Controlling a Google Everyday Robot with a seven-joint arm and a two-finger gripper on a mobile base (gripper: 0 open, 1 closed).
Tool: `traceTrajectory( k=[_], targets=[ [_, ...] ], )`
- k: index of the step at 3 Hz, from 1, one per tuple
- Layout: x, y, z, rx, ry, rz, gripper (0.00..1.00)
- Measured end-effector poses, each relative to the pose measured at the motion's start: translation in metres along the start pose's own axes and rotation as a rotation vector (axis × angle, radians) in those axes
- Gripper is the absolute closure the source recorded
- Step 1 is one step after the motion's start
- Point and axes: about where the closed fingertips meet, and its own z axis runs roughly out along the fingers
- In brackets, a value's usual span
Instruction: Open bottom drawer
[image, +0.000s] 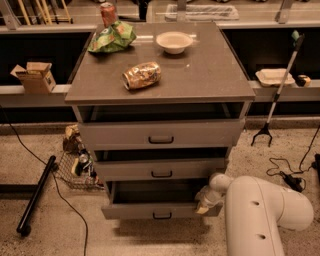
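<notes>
You see the grey cabinet (210, 75) in the middle of the view, with its three drawer fronts stacked and all facing 6 o'clock, toward the camera. The white arm (265, 215) comes in from 4 o'clock and bends low, I think because the target is the lowest front and must be reached from the side near the floor.

The bottom drawer (132, 211) sits at 6 o'clock of the cabinet, just above the floor. Its long axis runs from 9 to 3 o'clock. It stands out further than the middle drawer (125, 170), and a dark opening shows above its front, so it appears partly open already.

The gripper (206, 202) is at the 3 o'clock end of this front, touching or just beside its corner, not at the small dark handle (161, 216). Whether the gripper is closed or apart, you cannot tell here.
</notes>
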Motion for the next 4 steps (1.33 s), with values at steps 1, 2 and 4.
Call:
traceTrajectory(
  k=[1, 2, 4],
  targets=[
    [-0.0001, 0.0001, 0.0002, 0.0, 0.0, 0.0, 0.86],
    [-0.0001, 0.0002, 0.0002, 0.0, 0.0, 0.0, 0.63],
    [-0.0001, 0.0002, 0.0003, -0.001, 0.0, 0.0, 0.15]
  ],
)
